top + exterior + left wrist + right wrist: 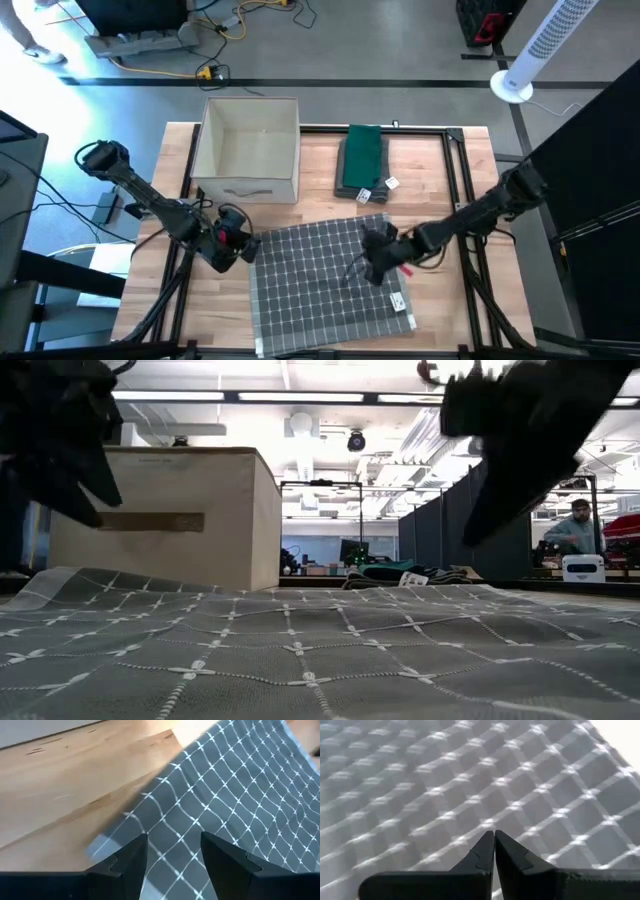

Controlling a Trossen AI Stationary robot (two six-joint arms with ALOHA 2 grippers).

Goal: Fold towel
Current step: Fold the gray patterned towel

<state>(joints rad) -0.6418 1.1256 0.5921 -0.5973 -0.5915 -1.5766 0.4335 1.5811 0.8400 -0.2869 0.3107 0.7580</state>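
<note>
L gripper hangs over the grey towel, fingers apart w/ checked cloth showing between them. Towel has a thin white grid and lies on the wooden table; its edge runs diagonally, one corner near the finger. Pale patch by that corner, maybe a label, can't tell.
</note>
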